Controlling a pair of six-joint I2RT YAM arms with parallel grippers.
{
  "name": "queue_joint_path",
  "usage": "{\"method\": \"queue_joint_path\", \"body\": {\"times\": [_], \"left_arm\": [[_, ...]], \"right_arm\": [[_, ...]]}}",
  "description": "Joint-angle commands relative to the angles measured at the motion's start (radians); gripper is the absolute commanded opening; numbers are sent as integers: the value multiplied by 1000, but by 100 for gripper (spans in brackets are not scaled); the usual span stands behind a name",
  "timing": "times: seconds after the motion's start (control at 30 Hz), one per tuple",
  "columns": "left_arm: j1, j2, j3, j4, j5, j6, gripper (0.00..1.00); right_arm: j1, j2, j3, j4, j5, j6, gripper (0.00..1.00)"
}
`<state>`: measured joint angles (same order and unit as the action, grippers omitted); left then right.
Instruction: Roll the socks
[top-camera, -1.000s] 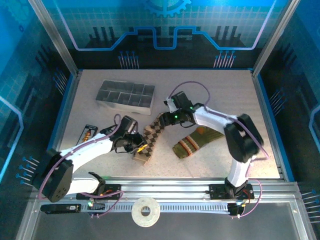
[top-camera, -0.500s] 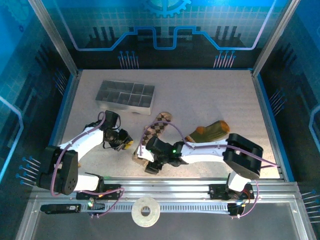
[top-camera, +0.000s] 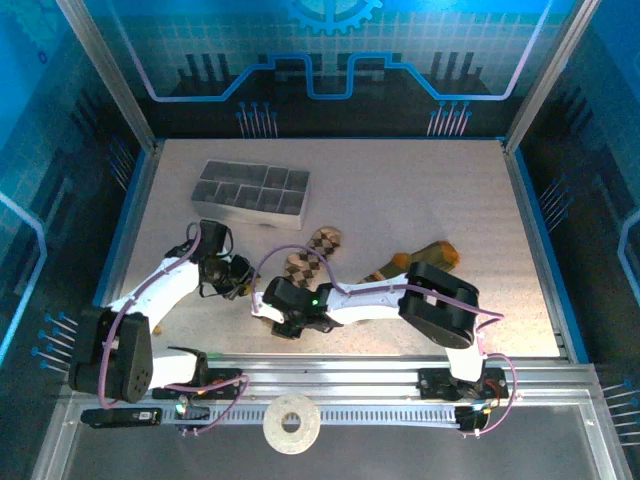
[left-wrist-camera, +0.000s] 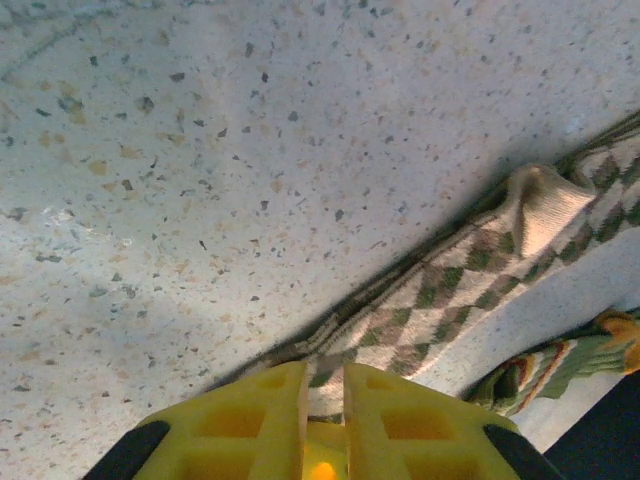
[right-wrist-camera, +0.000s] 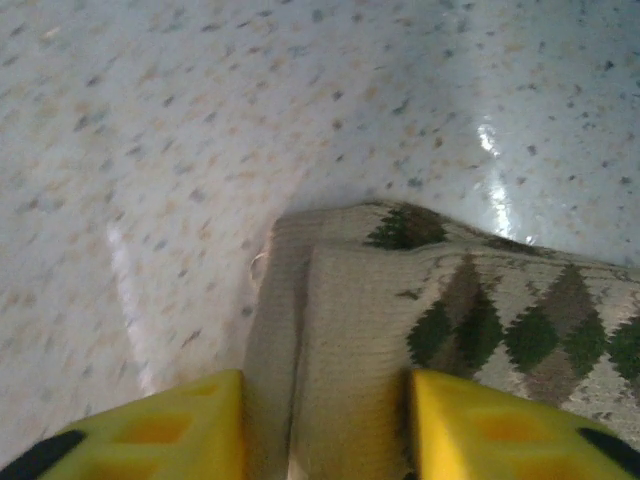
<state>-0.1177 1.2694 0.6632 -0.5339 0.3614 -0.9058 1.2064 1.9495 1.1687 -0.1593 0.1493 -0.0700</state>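
Socks lie side by side in the middle of the table (top-camera: 420, 190). The checkered sock (top-camera: 325, 243) runs diagonally from centre toward lower left, and the olive sock (top-camera: 432, 252) sits to its right, partly behind the right arm.

A second ago the right gripper (top-camera: 275, 318) worked at the checkered sock's upper end while the left gripper (top-camera: 243, 280) was at its lower end. Now the right arm has swung across to that lower end, and the left has backed off to the left.

In the right wrist view the yellow fingers stand moderately apart, astride the sock's doubled-over end (right-wrist-camera: 350, 330). The left gripper's (left-wrist-camera: 323, 400) jaws are nearly together on nothing, its tips just short of the sock (left-wrist-camera: 430, 290).

The roll looks barely begun, with the right gripper placed to turn that end over. The compartment tray (top-camera: 205, 195) stays at upper left.
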Motion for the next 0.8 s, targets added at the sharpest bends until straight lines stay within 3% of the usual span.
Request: {"method": "queue_joint_path", "body": {"times": [0.0, 0.17, 0.5, 0.77], "left_arm": [[16, -48, 2, -60, 17, 24, 18], [21, -86, 11, -91, 26, 23, 18], [21, -120, 3, -100, 57, -4, 19], [11, -153, -35, -85, 130, -66, 19]], "right_arm": [[-12, 56, 29, -62, 42, 27, 32], [-24, 0, 15, -71, -31, 52, 13], [-181, -22, 9, -110, -478, 206, 4], [-307, 47, 14, -96, -699, 335, 3]]}}
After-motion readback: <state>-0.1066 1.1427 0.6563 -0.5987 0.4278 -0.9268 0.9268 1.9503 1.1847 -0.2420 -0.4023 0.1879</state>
